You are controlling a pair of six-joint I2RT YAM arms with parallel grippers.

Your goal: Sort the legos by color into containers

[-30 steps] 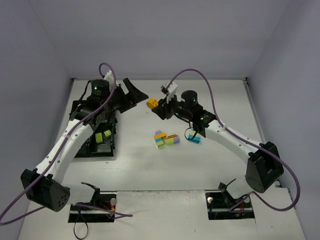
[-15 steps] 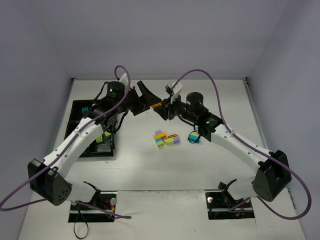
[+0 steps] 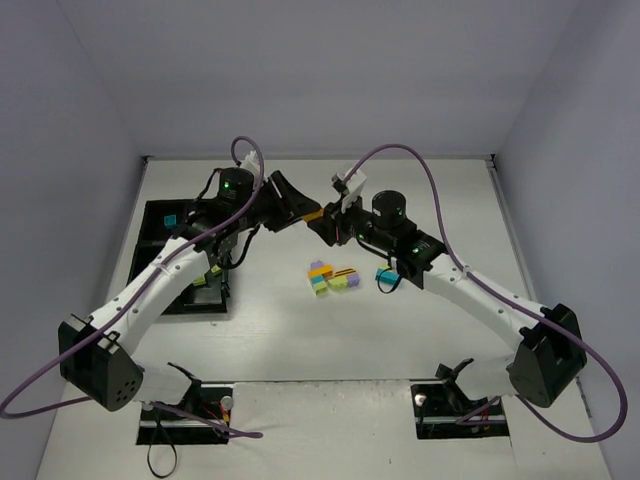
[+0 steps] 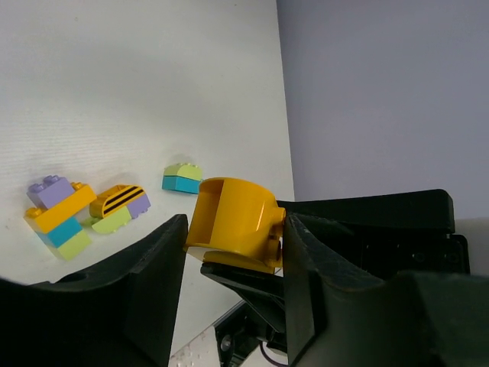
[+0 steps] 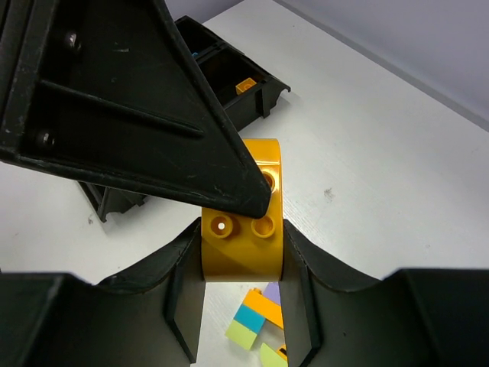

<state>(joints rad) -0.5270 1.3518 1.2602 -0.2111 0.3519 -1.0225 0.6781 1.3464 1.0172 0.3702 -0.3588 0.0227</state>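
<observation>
The orange brick is held in the air above the far middle of the counter, between the two arms and well clear of the surface. It is a curved piece with a hollow underside and round studs on one face. The right end effector is clenched on it, one finger pressed to each side. The left end effector has closed on the same brick from the opposite direction, its fingers touching both flanks (in the right wrist view one of its black triangular fingers lies across the brick's top edge).

The black tray sits on the counter's left side, beneath the left arm. One compartment holds a small orange brick; a teal piece shows in a far compartment and a lime piece in a near one, partly hidden by the arm.

The remaining legos lie loose near the counter's middle, below the raised brick. There is a stack of purple, orange, teal and lime, and just beside it a black-striped orange curve joined to purple and lime pieces. A lime-over-teal pair lies apart, under the right arm's forearm.
</observation>
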